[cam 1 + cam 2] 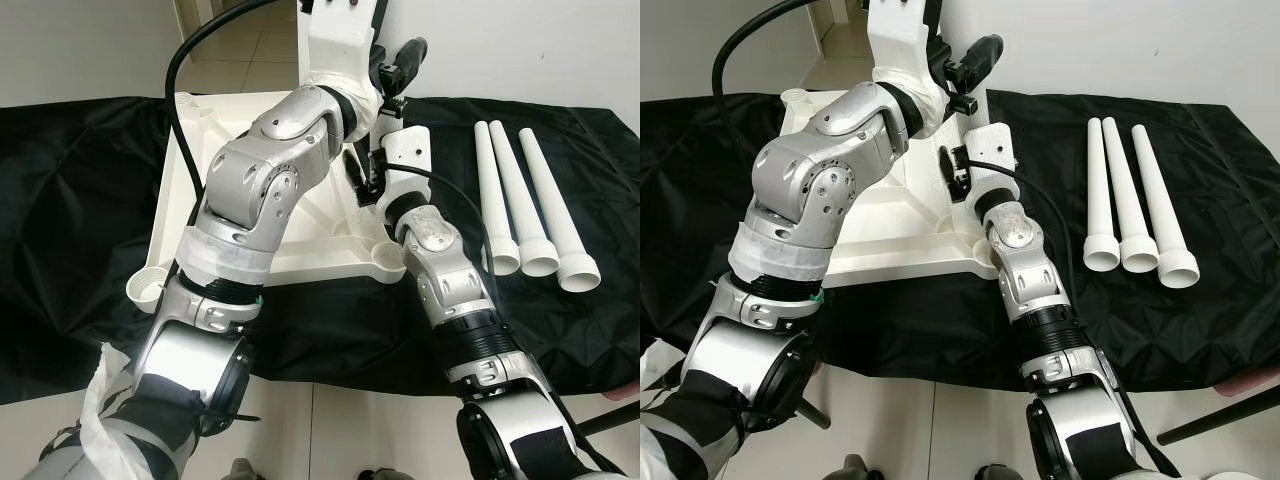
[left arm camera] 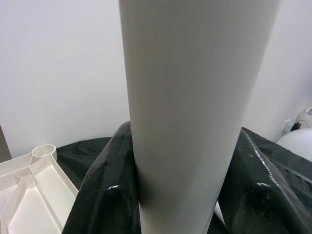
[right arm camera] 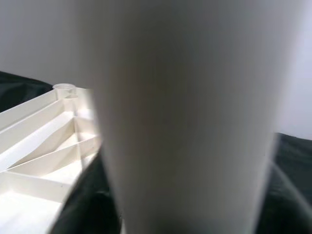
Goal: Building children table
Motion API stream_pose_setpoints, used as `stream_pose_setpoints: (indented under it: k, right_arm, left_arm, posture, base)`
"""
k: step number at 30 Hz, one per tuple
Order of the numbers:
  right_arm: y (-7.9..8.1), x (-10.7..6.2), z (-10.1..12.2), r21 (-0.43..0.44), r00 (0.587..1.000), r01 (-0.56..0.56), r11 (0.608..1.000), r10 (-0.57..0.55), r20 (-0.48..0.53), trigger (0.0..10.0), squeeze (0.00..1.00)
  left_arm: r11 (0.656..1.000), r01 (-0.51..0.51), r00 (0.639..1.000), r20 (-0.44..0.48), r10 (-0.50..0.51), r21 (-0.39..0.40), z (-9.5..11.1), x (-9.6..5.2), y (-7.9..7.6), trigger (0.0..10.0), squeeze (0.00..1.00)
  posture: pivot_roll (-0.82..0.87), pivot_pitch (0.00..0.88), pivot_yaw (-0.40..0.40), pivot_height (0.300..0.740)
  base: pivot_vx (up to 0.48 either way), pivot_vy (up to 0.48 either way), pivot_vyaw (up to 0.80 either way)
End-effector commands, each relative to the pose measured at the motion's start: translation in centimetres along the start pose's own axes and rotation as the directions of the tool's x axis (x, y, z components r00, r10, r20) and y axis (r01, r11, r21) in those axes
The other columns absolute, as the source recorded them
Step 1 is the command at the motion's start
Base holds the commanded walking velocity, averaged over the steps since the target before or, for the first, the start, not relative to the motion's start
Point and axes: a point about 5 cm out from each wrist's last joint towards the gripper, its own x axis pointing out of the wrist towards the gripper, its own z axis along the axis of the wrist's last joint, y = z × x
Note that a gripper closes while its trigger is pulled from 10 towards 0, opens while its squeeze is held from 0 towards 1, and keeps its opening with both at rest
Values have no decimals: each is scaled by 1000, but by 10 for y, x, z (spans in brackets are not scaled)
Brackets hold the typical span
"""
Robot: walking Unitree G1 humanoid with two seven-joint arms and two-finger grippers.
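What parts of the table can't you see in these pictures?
- Far right corner of the tabletop: eye views, the arms cover it.
- Top end of the held leg: left wrist view, cut off by the edge.
- Leg in the right wrist view: too blurred to show the fingers' grip.
- Three spare legs: threads too small to see.

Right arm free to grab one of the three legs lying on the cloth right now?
Probably not yet. The right end effector appears closed around the white leg that the left end effector also grips. The path to the three legs looks open.
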Motion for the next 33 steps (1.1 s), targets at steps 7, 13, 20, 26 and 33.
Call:
stream_pose_setpoints:
  k: [7, 13, 20, 26, 33]
  right_arm:
    - [2, 3, 2, 21, 1000, 8, 1000, -8, 11, 0, 0]
    - [0, 4, 1, 35, 1000, 31, 999, -31, 0, 10000, 0]
    - [-1, 5, 2, 93, 999, 44, 995, -44, -5, 10000, 0]
    - [-3, 6, 1, 139, 999, 54, 989, -52, -17, 10000, 0]
    - [-7, 6, 1, 205, 997, 81, 975, -77, -26, 10000, 0]
  left_arm:
    - [1000, 1, 998, 61, -1, 1, 12, 2, -6, 10000, 0]
    - [998, 31, 994, 106, -25, -60, 17, 1, -7, 10000, 0]
    - [994, 79, 985, 158, -66, -78, 23, -2, -12, 10000, 1000]
    - [990, 103, 979, 188, -84, -97, 28, -5, -15, 10000, 0]
    - [982, 102, 974, 218, -66, -158, 29, -11, -8, 10000, 0]
  posture:
    - [-78, 80, 49, 740]
    - [-78, 80, 48, 740]
    - [-77, 79, 46, 740]
    - [-79, 77, 45, 740]
    - [-80, 80, 45, 740]
  base:
    - [0, 0, 0]
    - [0, 0, 0]
    - [0, 0, 0]
    - [0, 0, 0]
    - [0, 0, 0]
